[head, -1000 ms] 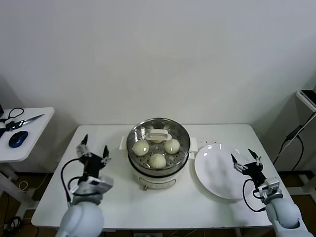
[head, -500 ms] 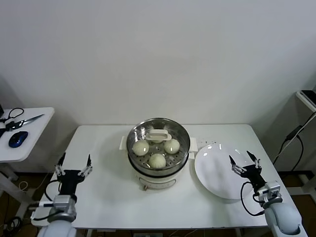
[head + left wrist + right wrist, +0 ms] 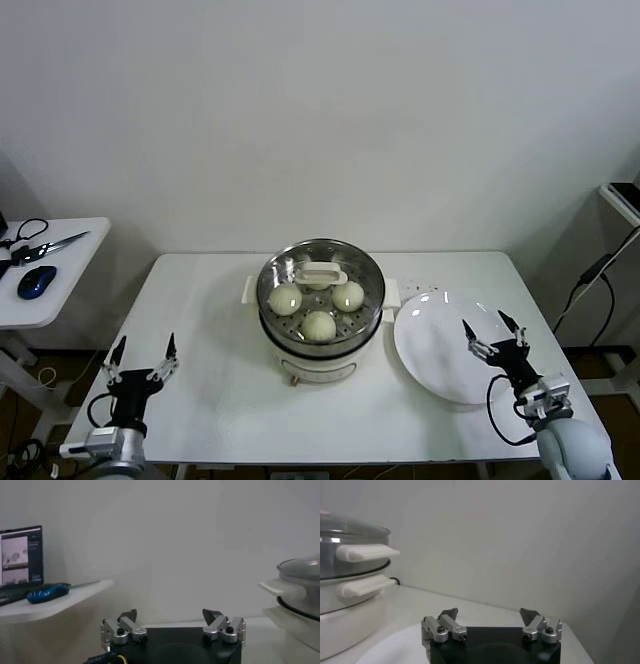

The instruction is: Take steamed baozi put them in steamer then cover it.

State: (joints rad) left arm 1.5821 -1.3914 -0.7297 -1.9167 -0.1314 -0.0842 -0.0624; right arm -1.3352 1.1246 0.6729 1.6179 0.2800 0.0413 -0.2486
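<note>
The cover (image 3: 320, 281) sits on the steamer (image 3: 320, 312) with the baozi (image 3: 318, 325) inside. The left gripper (image 3: 140, 363) and right gripper (image 3: 496, 337), jaws spread, hang empty; best park them clear of the worktop (image 3: 230, 390).

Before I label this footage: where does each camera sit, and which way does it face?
Head view: high on the robot, looking down at the table, steamer, plate; left gripper and right gripper show, both open.
Left wrist view: low behind the left gripper, facing the wall and a side table.
Right wrist view: behind the right gripper, above the plate.
All three share the steamer.
</note>
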